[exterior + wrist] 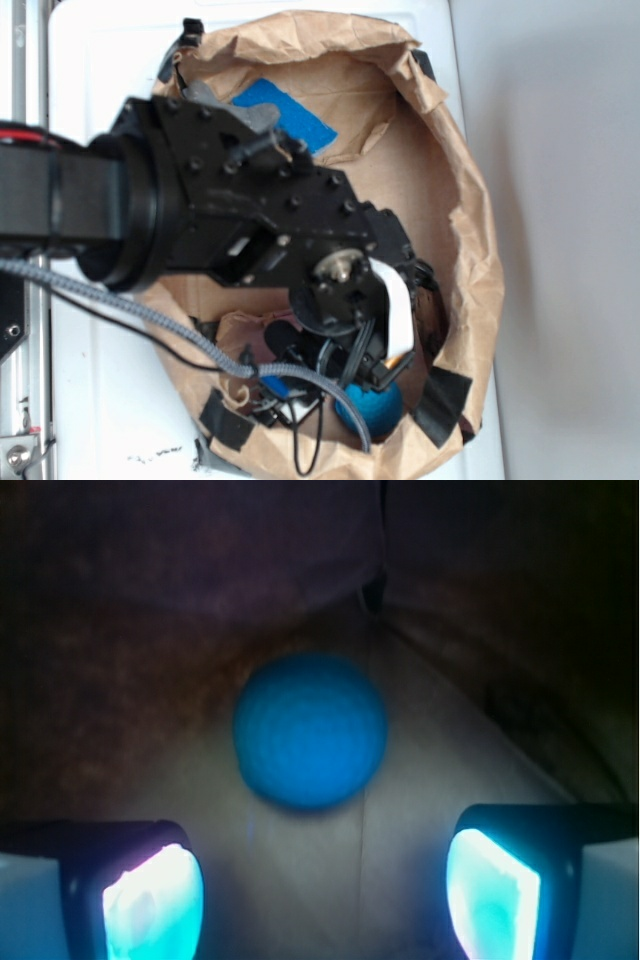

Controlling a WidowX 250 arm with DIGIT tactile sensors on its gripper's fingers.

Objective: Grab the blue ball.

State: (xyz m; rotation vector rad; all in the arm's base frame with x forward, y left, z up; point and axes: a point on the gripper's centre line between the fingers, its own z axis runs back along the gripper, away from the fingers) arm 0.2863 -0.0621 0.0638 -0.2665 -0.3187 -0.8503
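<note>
The blue ball (310,730) is a small round teal-blue ball lying on the brown paper floor of the bag. In the exterior view it (372,408) sits near the bag's lower rim, partly hidden by the arm and cables. My gripper (322,895) is open, with its two glowing pads (155,905) wide apart at the bottom of the wrist view. The ball lies just ahead of the gap between them, touching neither. In the exterior view the gripper (355,375) is low inside the bag, right next to the ball.
A crumpled brown paper bag (470,230) with black tape patches walls in the work area. A flat blue rectangular piece (285,112) lies at the bag's far end. Dark items and cables (285,385) lie left of the ball. The bag's wall rises close behind the ball (300,570).
</note>
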